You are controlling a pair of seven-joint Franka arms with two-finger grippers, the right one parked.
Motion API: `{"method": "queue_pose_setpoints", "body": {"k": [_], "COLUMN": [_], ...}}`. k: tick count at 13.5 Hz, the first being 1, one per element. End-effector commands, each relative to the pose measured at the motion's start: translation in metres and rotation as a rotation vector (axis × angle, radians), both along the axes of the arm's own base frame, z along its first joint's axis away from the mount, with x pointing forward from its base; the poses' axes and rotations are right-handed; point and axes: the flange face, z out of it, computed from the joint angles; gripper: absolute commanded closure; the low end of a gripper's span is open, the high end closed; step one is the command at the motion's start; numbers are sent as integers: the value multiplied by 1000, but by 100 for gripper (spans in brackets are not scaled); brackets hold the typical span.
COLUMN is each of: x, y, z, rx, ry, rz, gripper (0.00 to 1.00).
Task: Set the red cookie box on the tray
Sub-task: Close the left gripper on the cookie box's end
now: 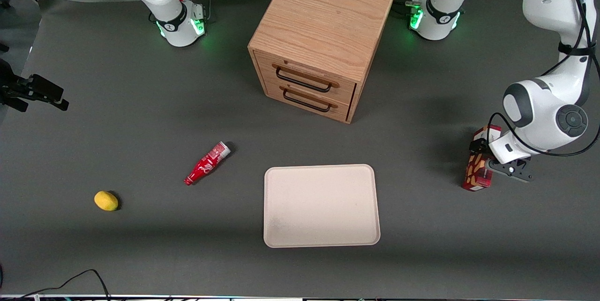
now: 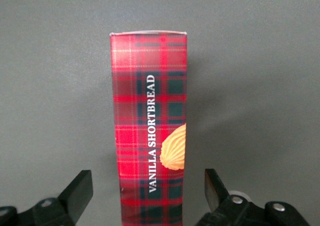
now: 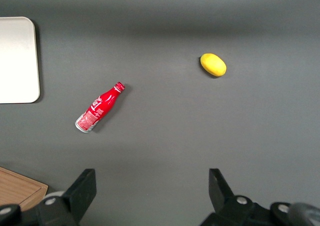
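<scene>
1. We find the red cookie box (image 1: 477, 170) lying on the desk (image 1: 140, 118) toward the working arm's end, well apart from the tray (image 1: 321, 206).
2. We see the gripper (image 1: 494, 166) lowered over the box, with the arm's wrist covering the middle of the box in the front view.
3. In the left wrist view the gripper (image 2: 148, 191) stands wide open: its two dark fingers (image 2: 77, 192) flank the red cookie box (image 2: 150, 136), each with a plain gap of grey desk between finger and cardboard, so nothing is gripped.
4. That same view shows us the box's tartan side, the white words "VANILLA SHORTBREAD" running along its length, and a tan cookie picture at one edge.
5. We see the tray lying flat on the desk with nothing on it, nearer to the front camera than the wooden drawer cabinet (image 1: 318, 38).
6. The cabinet has two drawers with dark handles, both shut.
7. Toward the parked arm's end of the desk we note a small red bottle (image 1: 206, 163) lying on its side, near the tray but not touching it.
8. A yellow lemon (image 1: 106, 200) rests still farther toward that end, a little nearer to the front camera than the bottle.
</scene>
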Motion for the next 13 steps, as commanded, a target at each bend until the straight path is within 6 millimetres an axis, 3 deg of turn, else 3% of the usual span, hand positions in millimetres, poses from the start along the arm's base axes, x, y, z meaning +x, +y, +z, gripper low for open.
{"method": "queue_pose_setpoints", "body": {"k": [1, 2, 3, 4, 10, 13], "x": [-4, -4, -4, -3, -4, -1], "y": [-2, -2, -2, -2, -3, -9], "z": [-3, -1, -2, -1, 3, 35], "rx": [-6, -5, -5, -6, -11, -34], "ry": [-9, -12, -10, -12, -8, -7], "rz": [-10, -12, -14, -13, -12, -13], "gripper": [17, 43, 77, 98, 100, 100]}}
